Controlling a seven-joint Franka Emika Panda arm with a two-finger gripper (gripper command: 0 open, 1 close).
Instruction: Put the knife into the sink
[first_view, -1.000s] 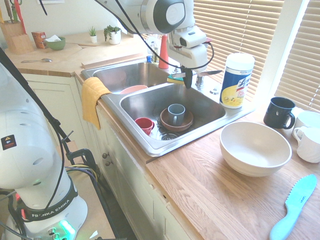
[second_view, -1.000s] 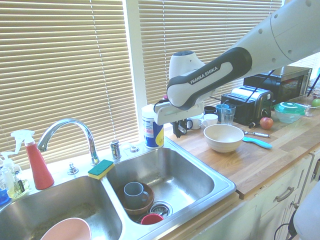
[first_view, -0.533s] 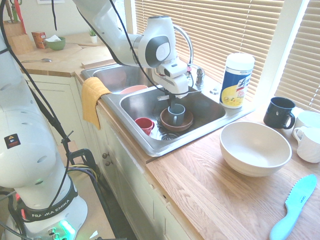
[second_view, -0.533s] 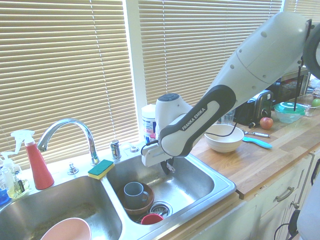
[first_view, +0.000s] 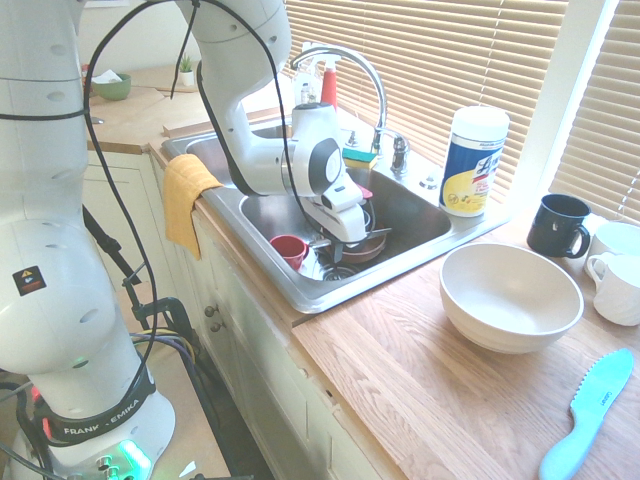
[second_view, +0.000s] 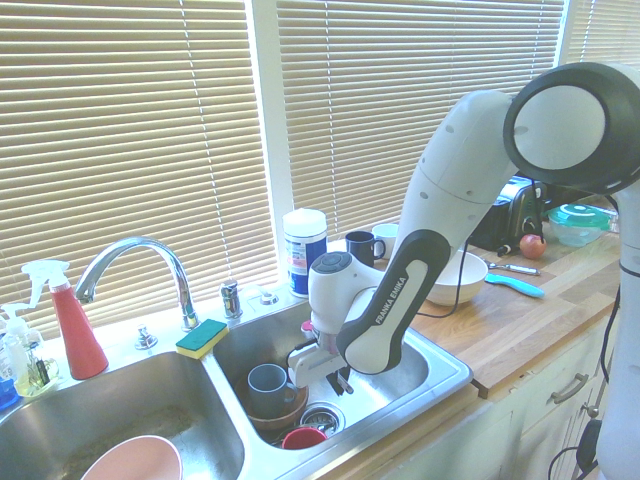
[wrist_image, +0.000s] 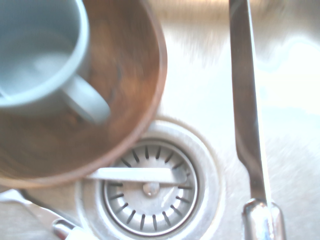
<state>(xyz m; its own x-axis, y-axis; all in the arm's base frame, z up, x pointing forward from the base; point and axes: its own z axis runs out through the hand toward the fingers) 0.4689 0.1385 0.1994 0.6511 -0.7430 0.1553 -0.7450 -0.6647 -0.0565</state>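
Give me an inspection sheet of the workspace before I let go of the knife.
Surface: wooden counter beside the sink.
Job's things: knife shows in the wrist view over the basin floor beside the drain; exterior views do not show it clearly.
Clutter: grey mug in brown bowl, red cup, pink bowl in the other basin, sponge; white bowl, teal knife, wipes canister, dark mug on the counter.
Tool: tool low inside the basin, shut.
Cables: black cable along the arm.
Surroundings: faucet, spray bottle, blinds, yellow cloth over the sink edge.
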